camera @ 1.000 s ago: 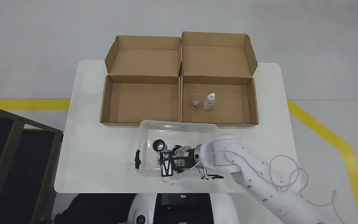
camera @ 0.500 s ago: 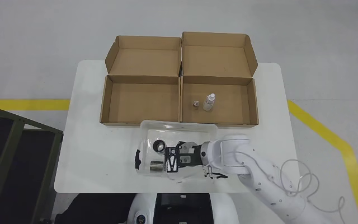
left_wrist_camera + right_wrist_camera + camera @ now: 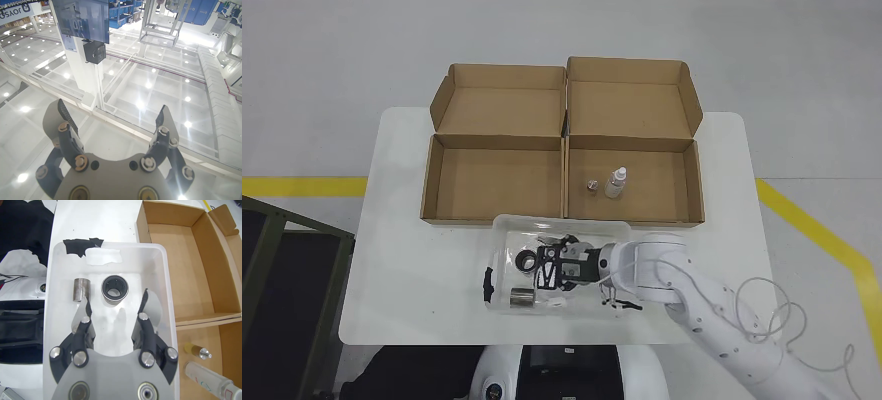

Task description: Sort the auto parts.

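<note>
White table (image 3: 402, 290) carries a clear bin (image 3: 562, 219). On the bin's end wall are a torn white label (image 3: 103, 256) and black tape (image 3: 79, 246). Right gripper (image 3: 116, 296) is spread wide and empty above the bin, just short of the black bearing (image 3: 115, 291) and steel sleeve (image 3: 81, 290). A printed bottle (image 3: 206, 378) stands in the right-hand box (image 3: 672, 195), its print too small to read. Left gripper (image 3: 112, 104) is spread and empty, facing a ceiling.

white table (image 3: 402, 250), rounded corners. three things directly on it. clear plastic bin (image 3: 504, 222) near robot-side edge, about mid-width, long side parallel to that edge. two open cardboard boxes just beyond bin's far long wall, side by side, walls touching; their seam lines up roughly with bin's middle. left box (image 3: 497, 185) beyond bin's left half, right box (image 3: 662, 190) beyond bin's right half. both lids folded back, away from bin. bare tabletop either side of bin.
</note>
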